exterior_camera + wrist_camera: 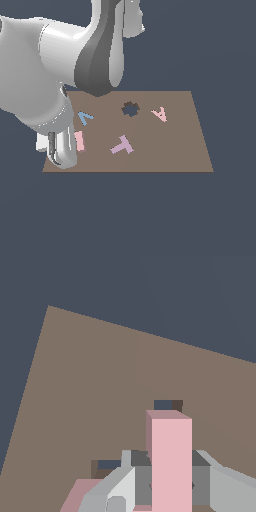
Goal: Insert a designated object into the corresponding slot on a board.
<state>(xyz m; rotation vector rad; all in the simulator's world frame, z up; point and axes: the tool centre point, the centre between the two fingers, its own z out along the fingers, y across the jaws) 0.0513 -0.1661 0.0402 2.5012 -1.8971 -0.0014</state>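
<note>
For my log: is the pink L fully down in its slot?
Not fully: in the wrist view the pink L stands above the board, dark slot showing beside it.

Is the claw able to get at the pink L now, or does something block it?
Probably yes. In the wrist view the claw already sits around the pink L, one finger on each side, with nothing between them. The L is held above the slot on the board.

Glossy white arm [55,55], grey fingers [142,483]
</note>
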